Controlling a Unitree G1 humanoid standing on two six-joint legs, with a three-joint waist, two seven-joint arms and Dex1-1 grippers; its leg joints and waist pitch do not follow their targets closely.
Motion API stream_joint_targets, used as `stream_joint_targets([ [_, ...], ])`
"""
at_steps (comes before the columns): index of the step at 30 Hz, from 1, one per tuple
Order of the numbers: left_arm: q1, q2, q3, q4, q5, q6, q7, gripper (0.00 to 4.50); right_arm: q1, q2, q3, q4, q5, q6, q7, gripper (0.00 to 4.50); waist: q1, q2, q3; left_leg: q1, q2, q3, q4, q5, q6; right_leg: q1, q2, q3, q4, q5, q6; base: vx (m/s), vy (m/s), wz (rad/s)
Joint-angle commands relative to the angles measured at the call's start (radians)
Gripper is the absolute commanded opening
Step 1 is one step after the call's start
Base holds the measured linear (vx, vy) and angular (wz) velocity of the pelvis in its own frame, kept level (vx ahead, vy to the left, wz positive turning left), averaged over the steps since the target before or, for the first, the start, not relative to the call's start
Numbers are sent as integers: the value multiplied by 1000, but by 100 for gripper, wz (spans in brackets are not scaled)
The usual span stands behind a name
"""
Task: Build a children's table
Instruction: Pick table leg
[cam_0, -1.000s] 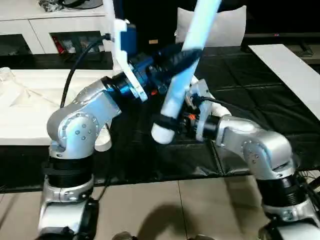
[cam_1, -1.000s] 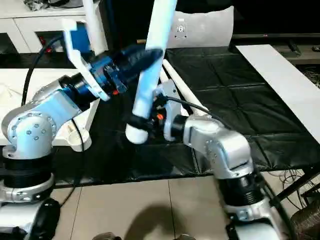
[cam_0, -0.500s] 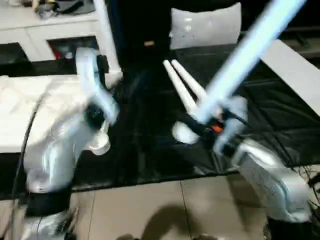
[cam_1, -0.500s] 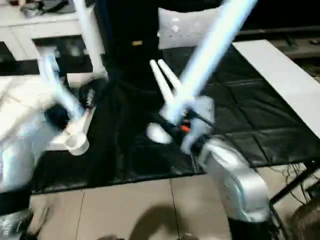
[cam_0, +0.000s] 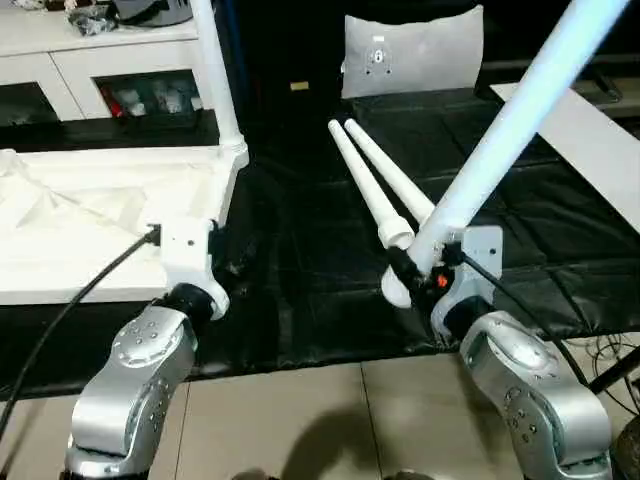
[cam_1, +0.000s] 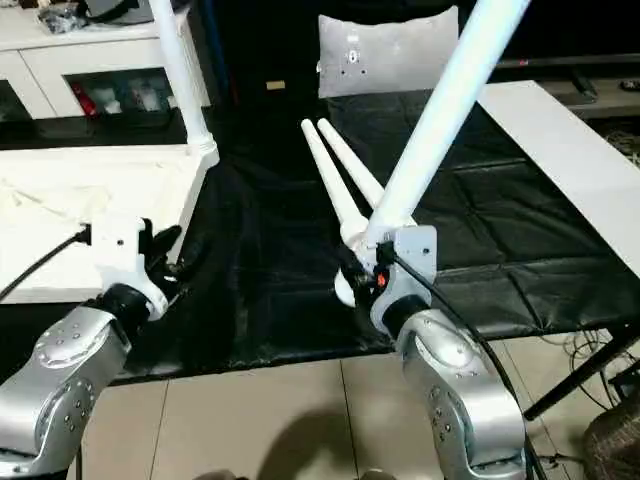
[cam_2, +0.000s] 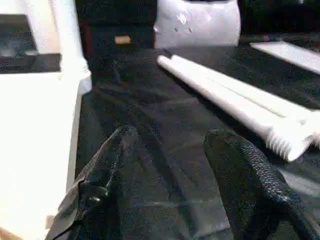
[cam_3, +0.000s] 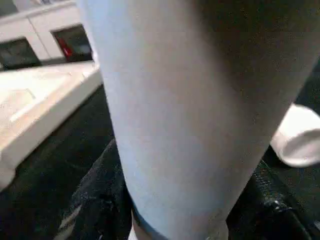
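The right gripper (cam_0: 418, 272) has its fingers clamped near the thick end of a long white tapered plastic leg (cam_0: 510, 120). The left gripper (cam_2: 170, 165) hangs with fingers apart beside the white square tabletop (cam_0: 90, 215). Held so low, the leg could swing off the socket.

White plastic against black sheet

The table legs (cam_0: 375, 190) are showing smooth, slightly glossy white plastic; the black sheet (cam_0: 330, 270) is looking creased and faintly shiny; the forearms (cam_0: 135, 385) are gleaming as silver metal.
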Motion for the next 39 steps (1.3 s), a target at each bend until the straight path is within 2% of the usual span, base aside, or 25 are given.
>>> stream_joint_targets([
  [1,16,5,2,-15,20,-6,14,255,14,11,-2,-23,5,-15,-1,192,9,-22,-49,-15,-3,22,-64,-204,45,47,-74,50,-103,-416,-65,0,0,0],
  [3,21,8,-5,-14,29,-17,14,255,18,8,2,-15,-14,-32,-13,192,27,-28,-55,-28,-7,19,-45,-131,124,59,-109,71,-110,-442,-75,0,0,0],
  [5,23,8,-9,-14,31,-21,17,255,20,8,5,-12,-21,-38,-16,192,39,-28,-55,-26,-4,14,-31,-102,176,56,-129,83,-120,-450,-98,-5,30,4],
  [9,33,-3,-4,-5,37,-38,32,255,29,30,-1,6,13,-11,-11,192,45,-44,-55,-6,-3,31,-53,-106,238,46,-102,56,-109,-389,-127,-11,80,7],
  [11,41,-18,5,-17,43,-30,44,255,31,38,-7,17,40,8,5,192,44,-34,-56,8,-1,35,-59,-119,256,35,-93,55,-108,-360,-121,-1,97,1],
  [14,59,-20,7,-33,52,-21,47,255,32,33,-1,26,32,4,11,192,35,-40,-56,18,-5,41,-76,-159,279,34,-76,40,-106,-294,-106,-16,115,-2],
  [16,69,-14,2,-38,59,-16,44,255,34,34,-1,27,36,8,13,192,34,-45,-55,21,-9,44,-81,-213,270,32,-81,40,-113,-300,-90,-34,125,-1],
  [19,80,-10,-3,-40,56,-16,42,255,41,40,-1,27,42,16,13,192,26,-36,-50,27,-10,38,-96,-326,234,32,-91,36,-129,-359,-51,-51,110,0],
  [22,74,-4,-3,-33,55,-18,38,255,35,40,-1,25,41,16,15,192,-2,-30,-42,43,-12,39,-122,-524,150,22,-68,3,-136,-408,0,-70,89,-2],
  [23,67,-1,-2,-21,55,-23,36,255,28,37,-3,26,47,18,23,192,-17,-29,-37,42,-12,42,-137,-624,115,24,-54,-18,-132,-420,24,-82,86,-5],
  [25,60,-1,1,-14,64,-27,34,255,19,20,2,29,50,12,44,192,-37,-26,-34,23,-5,56,-177,-743,78,47,-29,-50,-85,-354,27,-85,75,-4],
  [26,59,-2,3,-13,67,-27,32,255,16,17,3,29,55,11,52,192,-34,-15,-30,2,1,74,-218,-815,52,71,-18,-67,-12,-280,11,-129,20,9],
  [27,57,-7,5,-9,67,-29,34,255,12,15,1,31,56,8,54,192,-11,-11,-26,-27,5,113,-263,-875,28,103,-9,-86,83,-206,-7,-129,20,9],
  [28,55,-10,6,-6,68,-31,35,255,8,17,-2,35,60,5,56,192,-6,-36,-21,-39,14,120,-256,-841,47,118,-25,-57,84,-228,0,-108,-60,15],
  [29,53,-12,4,-5,69,-31,36,255,3,19,-7,37,63,3,58,192,0,-95,-34,42,-10,102,-72,-561,44,14,-138,48,-99,-726,90,66,-111,19],
  [30,53,-12,4,-5,69,-31,36,255,3,19,-7,37,63,3,58,192,-10,-92,-28,44,-67,-16,159,-149,91,-48,-239,173,-231,-1039,54,66,-111,19],
  [31,53,-12,4,-5,69,-31,36,255,3,19,-7,37,63,3,58,192,-20,-87,-30,-45,-74,-74,181,-115,101,49,-276,175,-194,-997,18,143,-28,-19],
  [32,51,-14,2,-4,69,-30,37,255,-2,20,-12,39,66,1,59,192,8,-65,-14,-24,-45,-96,154,-149,61,48,-282,135,-184,-897,-42,-19,92,-17],
  [33,47,-14,-2,-5,66,-26,35,255,-7,22,-15,41,58,-13,54,192,5,-59,-23,29,-29,-96,83,-267,89,30,-216,118,-155,-709,-121,-19,92,-17],
  [34,46,-14,-4,-6,65,-25,33,255,-10,21,-16,40,46,-18,44,192,-6,-48,-29,28,-32,-88,25,-292,106,54,-158,81,-123,-593,-163,-139,99,24],
  [35,49,-12,-7,-2,65,-26,33,255,-12,13,-10,35,37,-3,38,192,-44,-19,-23,44,-27,-79,-64,-512,124,19,-30,5,-55,-436,-148,-128,108,7],
  [36,51,-11,-7,-1,66,-25,33,255,-10,8,-6,33,39,6,43,192,-66,14,-21,40,-23,-89,-123,-620,130,34,7,-38,23,-208,-109,-128,108,7],
  [37,51,-11,-7,-1,67,-25,33,255,-10,6,-5,32,40,8,44,192,-70,22,-17,37,-20,-88,-148,-659,140,36,14,-53,59,-122,-86,-96,139,0],
  [38,53,-10,-7,-1,67,-25,34,255,-7,3,-2,30,45,18,49,192,-72,11,-11,43,-9,-94,-161,-699,174,46,-3,-66,62,-33,-54,-63,97,-1],
  [39,56,-14,-5,-4,67,-23,35,255,-1,1,-1,28,53,32,56,192,-68,1,-4,45,-7,-85,-155,-740,153,55,-39,-54,34,-71,-32,-63,97,-1],
])
